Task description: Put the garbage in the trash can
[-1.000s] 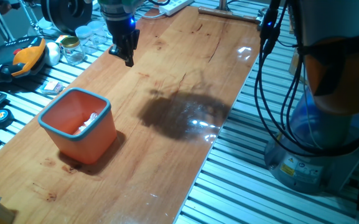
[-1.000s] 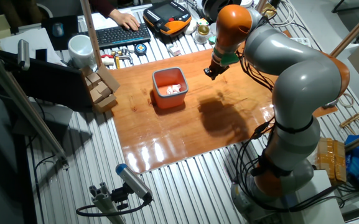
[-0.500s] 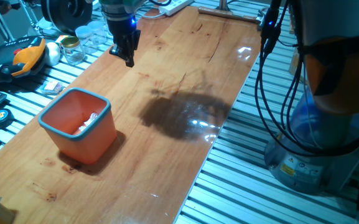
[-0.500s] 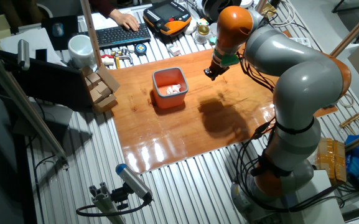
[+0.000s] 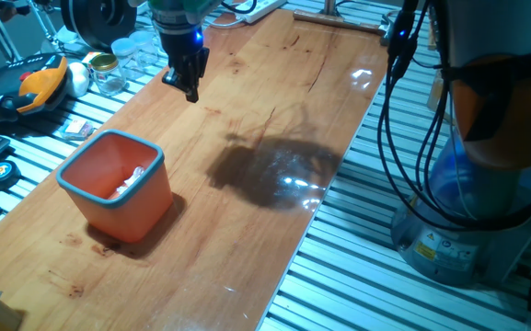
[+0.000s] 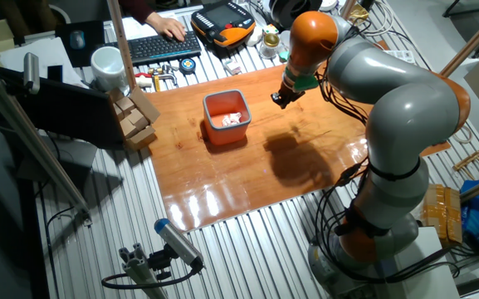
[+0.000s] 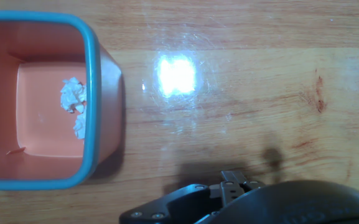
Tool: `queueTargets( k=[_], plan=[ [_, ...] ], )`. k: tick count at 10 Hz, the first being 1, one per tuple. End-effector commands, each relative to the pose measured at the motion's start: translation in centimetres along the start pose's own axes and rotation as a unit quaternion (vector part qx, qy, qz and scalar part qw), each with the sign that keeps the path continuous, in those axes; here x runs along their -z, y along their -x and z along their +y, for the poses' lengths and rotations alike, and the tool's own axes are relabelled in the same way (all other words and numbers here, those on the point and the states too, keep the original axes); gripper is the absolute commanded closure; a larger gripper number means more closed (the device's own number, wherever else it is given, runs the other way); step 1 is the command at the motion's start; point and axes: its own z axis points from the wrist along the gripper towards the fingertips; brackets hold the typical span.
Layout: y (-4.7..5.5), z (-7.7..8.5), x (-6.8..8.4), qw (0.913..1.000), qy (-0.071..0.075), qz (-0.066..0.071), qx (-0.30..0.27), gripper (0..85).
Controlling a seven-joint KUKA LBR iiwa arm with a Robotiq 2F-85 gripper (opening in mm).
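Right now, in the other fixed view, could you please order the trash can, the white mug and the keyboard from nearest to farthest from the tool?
1. The trash can, on the wooden table, left of the tool.
2. The keyboard, off the table, up and left.
3. The white mug, farthest left.

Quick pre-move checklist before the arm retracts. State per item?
1. Garbage inside trash can: ok, white scraps lie on its floor.
2. Trash can upright on wooden table: ok.
3. Gripper clear of the can: ok, it hangs above bare wood, off to the side.
4. Gripper carrying nothing: ok, fingers shut and empty.
5. Stray scraps on the wood: ok, none visible.
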Motion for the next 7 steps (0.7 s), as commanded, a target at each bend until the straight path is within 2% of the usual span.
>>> queueTargets(
  k=[1, 5, 7],
  plan=[
    [0.00, -0.03, 0.11, 1.0000, 0.001, 0.000, 0.000, 85.0],
    [0.15, -0.09, 0.08, 1.0000, 0.001, 0.000, 0.001, 85.0],
    [0.16, -0.12, 0.00, 1.0000, 0.003, 0.005, 0.002, 85.0]
  ],
)
